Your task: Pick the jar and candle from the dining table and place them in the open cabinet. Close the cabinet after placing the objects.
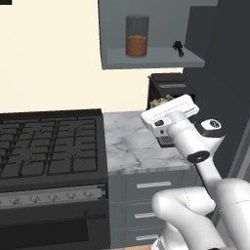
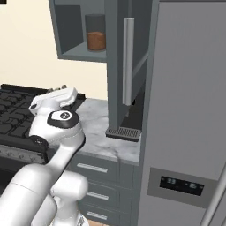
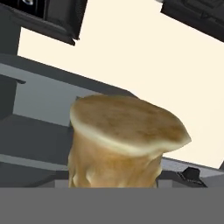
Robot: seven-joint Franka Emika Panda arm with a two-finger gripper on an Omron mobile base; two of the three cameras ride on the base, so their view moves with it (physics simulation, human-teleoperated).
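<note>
The jar (image 1: pixel 136 43) (image 2: pixel 95 35), clear glass with reddish-brown filling, stands upright on the floor of the open cabinet (image 1: pixel 156 59) (image 2: pixel 70 53). My gripper (image 1: pixel 157 103) (image 2: pixel 54 92) hangs over the marble counter, below the cabinet, and is shut on the candle (image 1: pixel 159 101). In the hand view the candle (image 3: pixel 122 140) is a tan-golden stub seen very close, and it covers my fingertips. The cabinet door (image 2: pixel 128 62) stands swung open to the right. The dining table is out of view.
A black gas stove (image 1: pixel 49 146) lies left of the marble counter (image 1: pixel 132 144), with grey drawers (image 1: pixel 151 185) beneath. A dark appliance (image 1: pixel 168 85) stands at the counter's back right. A small dark object (image 1: pixel 178 48) sits on the cabinet floor. The grey fridge (image 2: pixel 190 110) walls off the right.
</note>
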